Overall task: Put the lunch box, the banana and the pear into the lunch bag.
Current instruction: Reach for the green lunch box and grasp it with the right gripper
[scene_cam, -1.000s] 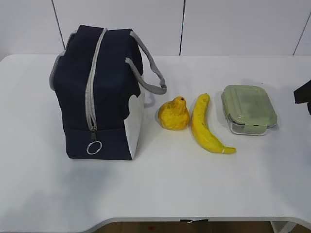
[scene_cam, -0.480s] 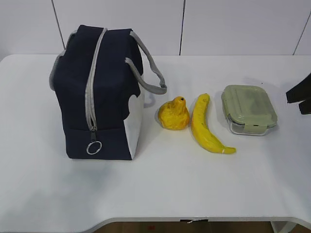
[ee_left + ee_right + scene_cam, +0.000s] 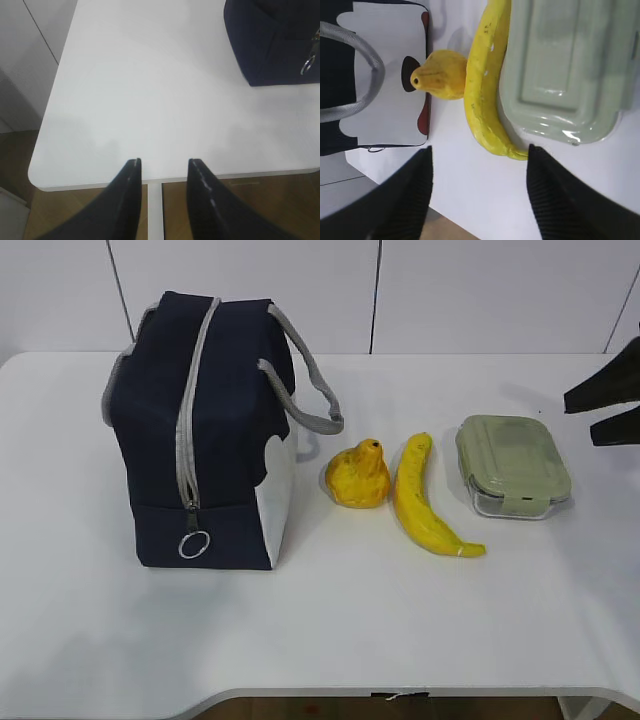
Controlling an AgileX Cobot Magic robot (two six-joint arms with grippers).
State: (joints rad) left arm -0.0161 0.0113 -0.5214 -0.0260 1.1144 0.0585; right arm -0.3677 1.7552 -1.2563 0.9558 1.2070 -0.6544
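The navy lunch bag (image 3: pixel 200 430) stands on the left of the white table, its grey zipper run down to the ring pull (image 3: pixel 194 543). To its right lie the pear (image 3: pixel 358 477), the banana (image 3: pixel 425 502) and the green-lidded lunch box (image 3: pixel 512 465). My right gripper (image 3: pixel 580 418) reaches in from the right edge, above and right of the lunch box, open and empty. The right wrist view looks down on the banana (image 3: pixel 482 95), pear (image 3: pixel 442 75) and lunch box (image 3: pixel 565 70) beyond the wide-spread jaws (image 3: pixel 479 150). My left gripper (image 3: pixel 164 161) hangs open over the table's edge, well away from the bag (image 3: pixel 275 40).
The bag's grey webbing handles (image 3: pixel 310 390) droop toward the pear. The white table (image 3: pixel 330 630) has bare surface in front of the objects. A white panelled wall stands behind. Wooden floor shows past the table's edge (image 3: pixel 150 180) in the left wrist view.
My right gripper has come further into the exterior view from the right edge, moving toward the lunch box, and its jaws have spread wider. The objects and left gripper have not moved.
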